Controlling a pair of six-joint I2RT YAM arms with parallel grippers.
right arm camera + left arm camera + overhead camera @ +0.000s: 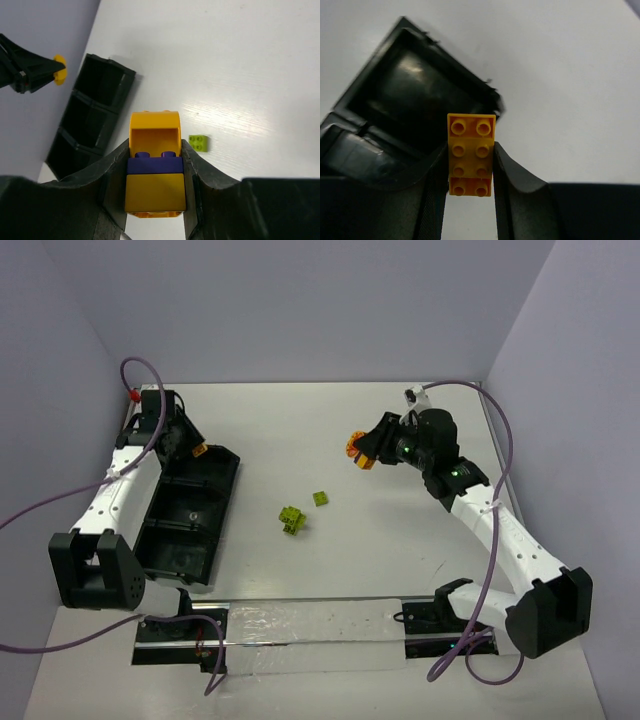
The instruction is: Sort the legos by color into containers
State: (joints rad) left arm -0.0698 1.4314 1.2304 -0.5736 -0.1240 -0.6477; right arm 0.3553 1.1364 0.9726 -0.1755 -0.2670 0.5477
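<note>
My left gripper (196,452) is shut on an orange-yellow brick stack (470,154) and holds it above the far end compartment (415,107) of the long black tray (185,512). My right gripper (362,452) is shut on a clump of two orange-yellow bricks with a blue-purple brick (154,165) between them, held above the table at the right. A single lime-green brick (320,498) and a lime-green clump (292,521) lie on the table between the arms. The single green brick also shows in the right wrist view (199,143).
A clear plastic strip on black brackets (300,635) lies along the near edge of the table. Purple cables (140,370) loop off both arms. White walls close in the table at the left, the back and the right.
</note>
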